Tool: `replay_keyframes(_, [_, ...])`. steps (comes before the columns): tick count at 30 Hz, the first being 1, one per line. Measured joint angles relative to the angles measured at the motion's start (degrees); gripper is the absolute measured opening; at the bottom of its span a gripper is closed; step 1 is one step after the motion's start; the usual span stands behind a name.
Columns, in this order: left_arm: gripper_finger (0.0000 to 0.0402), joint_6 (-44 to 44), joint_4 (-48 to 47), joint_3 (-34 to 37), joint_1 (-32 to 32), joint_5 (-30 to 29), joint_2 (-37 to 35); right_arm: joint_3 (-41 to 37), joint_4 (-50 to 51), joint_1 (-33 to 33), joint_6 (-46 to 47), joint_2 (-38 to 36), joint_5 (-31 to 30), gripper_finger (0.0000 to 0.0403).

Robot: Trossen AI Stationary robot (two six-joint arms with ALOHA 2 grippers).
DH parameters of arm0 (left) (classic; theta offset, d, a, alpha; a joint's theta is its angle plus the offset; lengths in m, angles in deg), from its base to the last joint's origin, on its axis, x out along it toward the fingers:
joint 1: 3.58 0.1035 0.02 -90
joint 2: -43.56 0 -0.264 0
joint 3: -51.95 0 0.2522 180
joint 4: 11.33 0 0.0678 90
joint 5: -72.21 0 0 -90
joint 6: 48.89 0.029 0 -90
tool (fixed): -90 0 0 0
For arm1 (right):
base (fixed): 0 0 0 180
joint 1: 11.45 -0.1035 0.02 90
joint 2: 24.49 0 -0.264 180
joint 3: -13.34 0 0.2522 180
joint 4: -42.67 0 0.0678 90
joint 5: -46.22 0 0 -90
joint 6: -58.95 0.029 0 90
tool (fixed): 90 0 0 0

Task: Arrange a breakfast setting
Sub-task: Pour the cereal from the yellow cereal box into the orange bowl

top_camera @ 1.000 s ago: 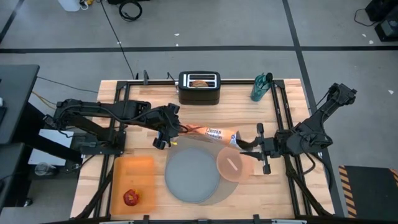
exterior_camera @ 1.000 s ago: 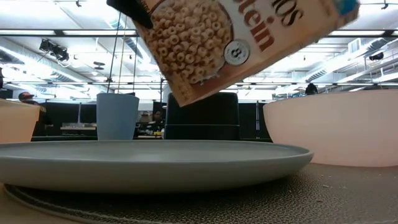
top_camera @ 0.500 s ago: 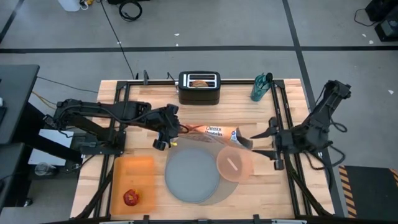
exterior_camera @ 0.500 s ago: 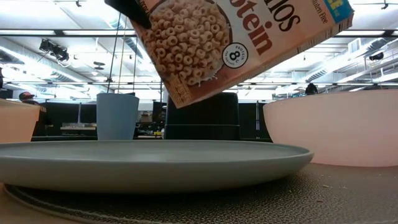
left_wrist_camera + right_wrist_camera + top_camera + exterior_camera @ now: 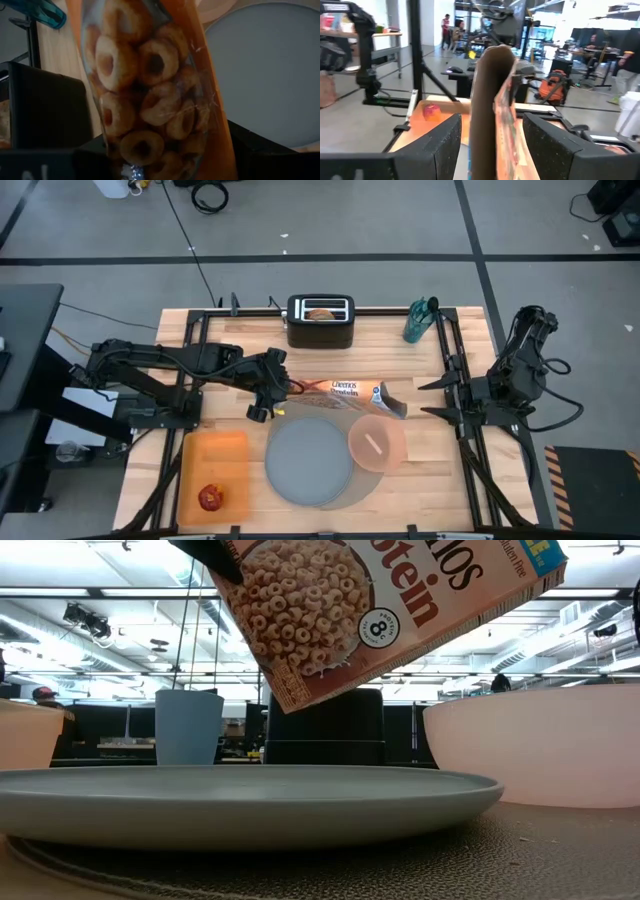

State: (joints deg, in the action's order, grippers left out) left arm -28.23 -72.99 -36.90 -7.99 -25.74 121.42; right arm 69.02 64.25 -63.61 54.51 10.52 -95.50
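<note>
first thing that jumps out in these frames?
The cereal box, held tilted in the air over the far edge of the plate by the left gripper at one end. The right gripper stands open, apart from the box's other end, near the table's right edge. The pink bowl sits right of the plate, under the box's free end.

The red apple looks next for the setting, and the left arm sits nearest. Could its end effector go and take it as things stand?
Probably not yet. The left end effector is shut on the cereal box, held above the plate. The red apple lies unobstructed on the orange board.
</note>
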Motion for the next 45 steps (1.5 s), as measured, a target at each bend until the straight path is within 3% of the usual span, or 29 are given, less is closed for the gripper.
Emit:
replay_keyframes(11, [0.0213,0.0,0.8,-0.2,0.0,0.1,-0.4,0.0,-0.1,0.0,-0.7,-1.6,-3.0,0.0224])
replay_keyframes(29, [0.0213,-0.3,-8.3,-8.5,-0.3,-3.2,-0.4,0.0,-0.3,-1.8,-3.3,-6.3,-4.4,0.0224])
replay_keyframes(34, [0.0213,-0.5,-9.1,-9.3,-0.3,-3.3,-0.4,0.0,0.8,-1.8,-2.8,-6.3,-7.7,0.0224])
replay_keyframes(40, [0.0213,0.6,-8.9,-9.8,-0.3,-3.4,-0.4,0.0,5.7,-1.8,2.0,-6.3,-10.2,0.0224])
replay_keyframes(45, [0.0213,0.6,-9.0,-9.8,-0.8,-3.4,-0.2,0.0,13.5,-1.8,12.2,-6.2,-13.7,0.0223])
